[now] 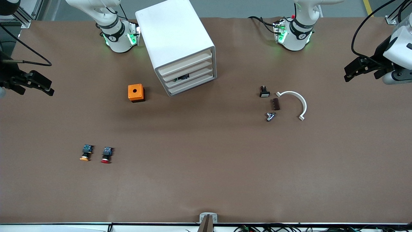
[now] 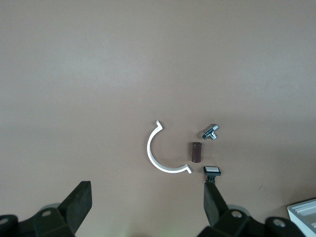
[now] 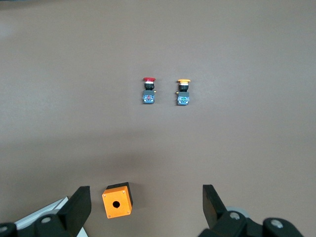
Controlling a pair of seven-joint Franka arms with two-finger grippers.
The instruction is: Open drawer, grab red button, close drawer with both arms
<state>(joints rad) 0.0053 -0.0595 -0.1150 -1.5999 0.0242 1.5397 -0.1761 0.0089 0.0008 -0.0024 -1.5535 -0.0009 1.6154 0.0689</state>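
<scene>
Pincers (image 1: 38, 84) (image 1: 362, 69) spread, button (image 1: 106, 155) cap toward camera

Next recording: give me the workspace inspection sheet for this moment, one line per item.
Surface: brown table, bare between the groups of parts.
Job's things: white drawer cabinet, drawers shut, a dark part showing in one slot; red-capped button lying on the table toward the right arm's end.
Clutter: orange-capped twin beside the button; orange box with a hole near the cabinet; white half-ring, brown block, metal fitting and small black switch toward the left arm's end.
Grippers: left gripper and right gripper wait at the table ends, jaws open, empty.
Cables: black leads at both arms.
Surroundings: two more white arms at the back edge, grey floor behind.
</scene>
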